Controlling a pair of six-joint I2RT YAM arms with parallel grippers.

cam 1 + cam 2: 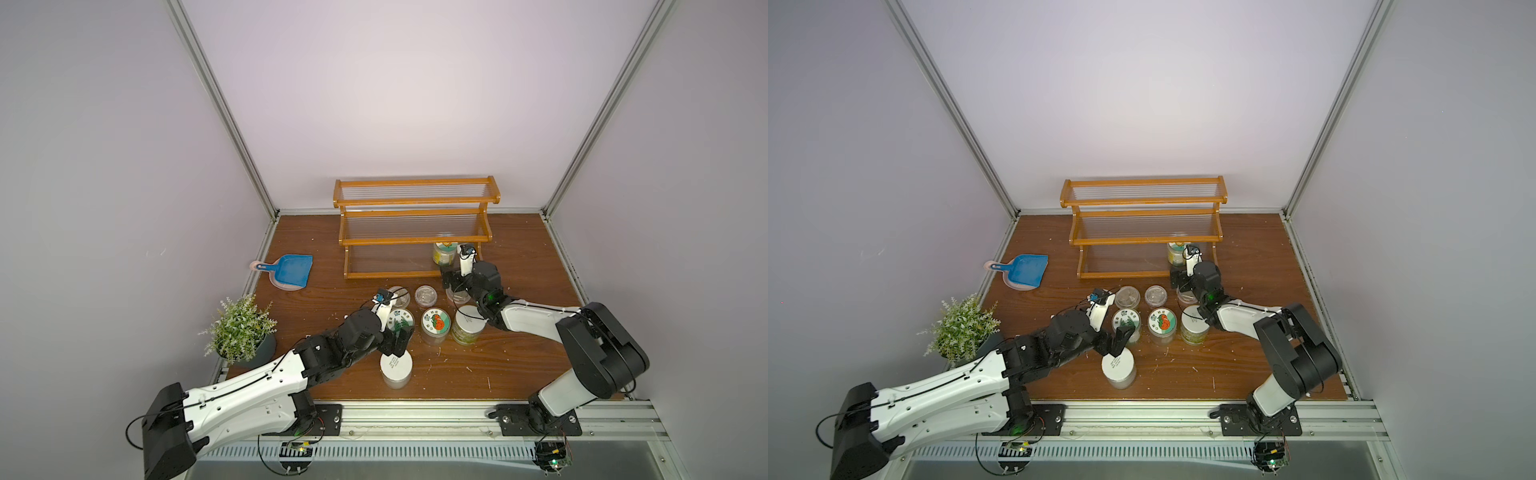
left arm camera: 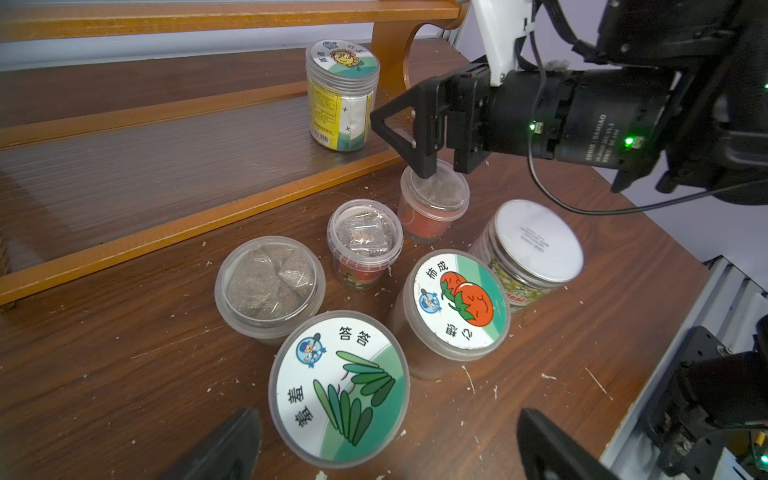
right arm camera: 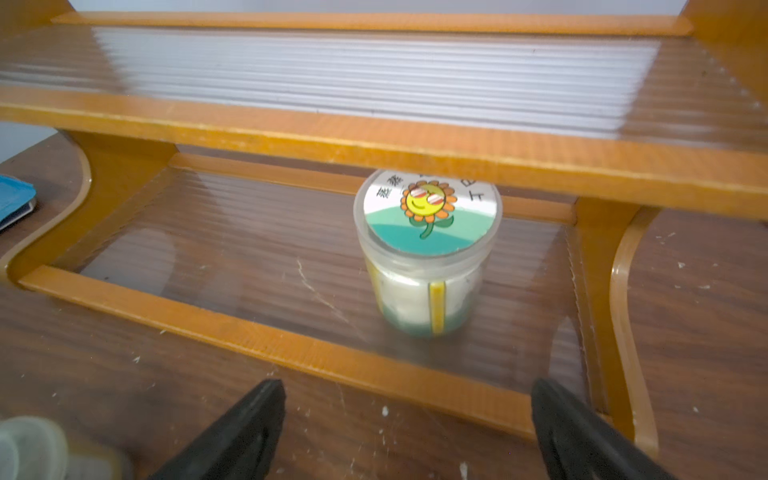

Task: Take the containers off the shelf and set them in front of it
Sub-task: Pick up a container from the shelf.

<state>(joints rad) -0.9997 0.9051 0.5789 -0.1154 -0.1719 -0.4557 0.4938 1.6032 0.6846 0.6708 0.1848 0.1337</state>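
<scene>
The shelf (image 1: 415, 228) (image 3: 291, 345) stands at the back of the table. A sunflower-lidded jar (image 1: 443, 254) (image 2: 341, 95) (image 3: 426, 253) sits at the right end of its lowest tier. The other containers stand on the table in front: three short cups (image 2: 270, 282) (image 2: 365, 241) (image 2: 434, 208), a leaf-lidded jar (image 2: 338, 390), a tomato-lidded jar (image 2: 457, 303), a white-lidded jar (image 2: 536, 245) and another white-lidded one (image 1: 396, 370). My left gripper (image 1: 397, 338) (image 2: 386, 444) is open above the front jars. My right gripper (image 1: 451, 282) (image 3: 409, 428) is open over the red cup, facing the sunflower jar.
A blue dustpan (image 1: 291, 272) lies left of the shelf, and a potted plant (image 1: 241, 328) stands at the table's left edge. White crumbs dot the wooden table (image 1: 519, 365). Walls close in the back and sides; a metal rail (image 1: 415, 415) runs along the front.
</scene>
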